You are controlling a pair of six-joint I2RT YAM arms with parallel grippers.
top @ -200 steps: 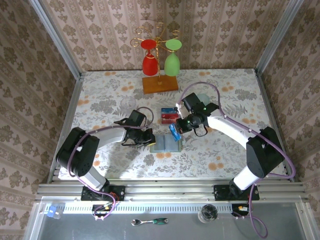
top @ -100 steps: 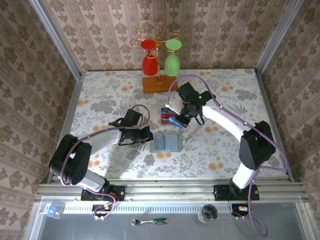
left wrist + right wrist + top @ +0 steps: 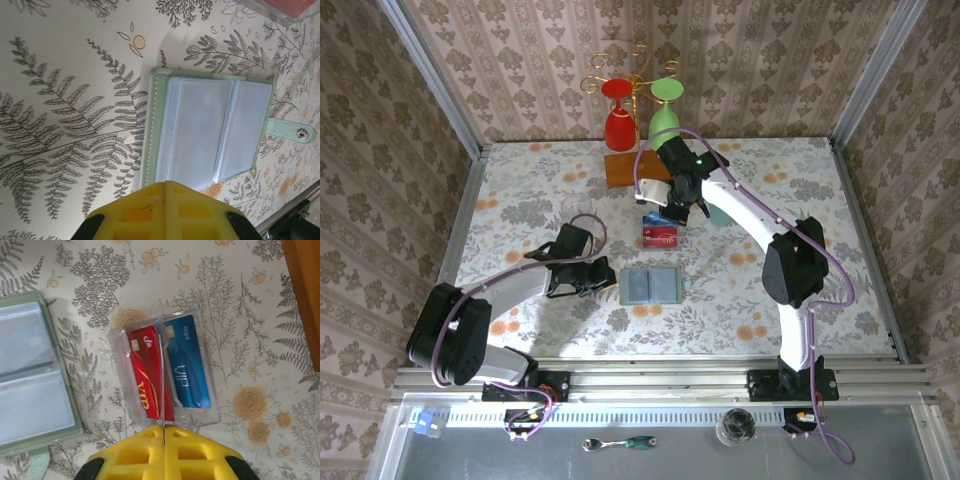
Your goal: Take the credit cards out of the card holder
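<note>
Drop-off step, I judge: right gripper (image 3: 163, 429), pinched shut, hangs just above the tray (image 3: 116, 340) with red card (image 3: 145, 375) and blue card (image 3: 186, 365) — holder (image 3: 35, 405) open beside it. Left gripper (image 3: 165, 184), also shut, has the holder just ahead. Next — release the pinched card into the tray.

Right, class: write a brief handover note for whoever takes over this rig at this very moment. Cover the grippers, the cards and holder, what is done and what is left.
Left gripper: shut, empty, just beside the open card holder.
Right gripper: shut above the clear tray, apparently pinching a card seen edge-on.
Cards: a red card and a blue card lie side by side in the tray.
Done: the holder's visible pockets look empty.
Left: probably drop the pinched card into the tray, then pull both arms back.
</note>
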